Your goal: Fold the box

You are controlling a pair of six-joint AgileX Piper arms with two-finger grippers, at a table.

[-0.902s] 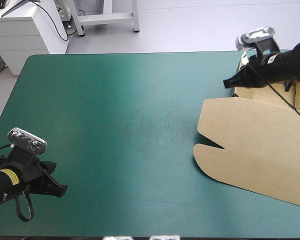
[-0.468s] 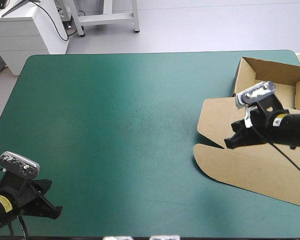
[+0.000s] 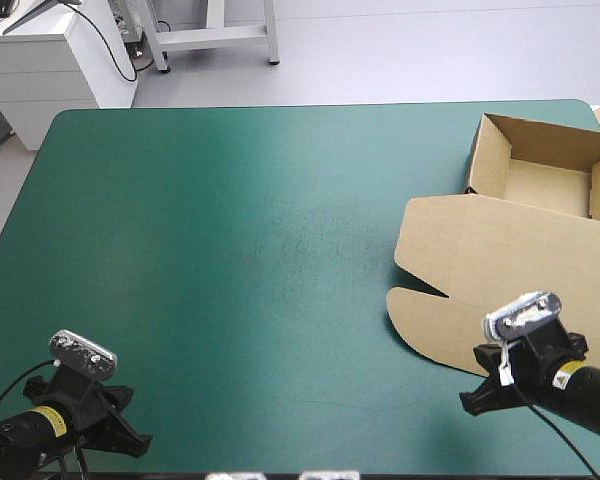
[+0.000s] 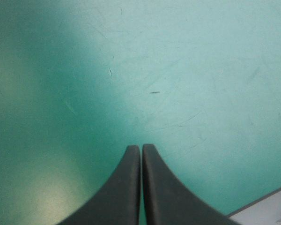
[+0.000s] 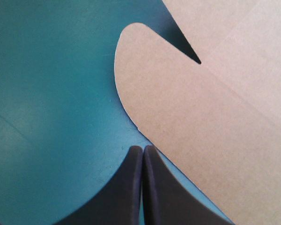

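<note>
By the table's (image 3: 230, 250) near edge, left hand (image 4: 141, 147) and right hand (image 5: 143, 148) closed, empty, box (image 3: 510, 270) beside right.

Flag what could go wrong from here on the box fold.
1. The right gripper is shut, tips in the air just short of the lid flap; advancing may shove the box rather than get under the board.
2. The left gripper, also shut, is over bare teal-green cover far from the box, so nothing braces it.
3. The tray sits by the cover's far right corner; a slide could tip it off.
</note>
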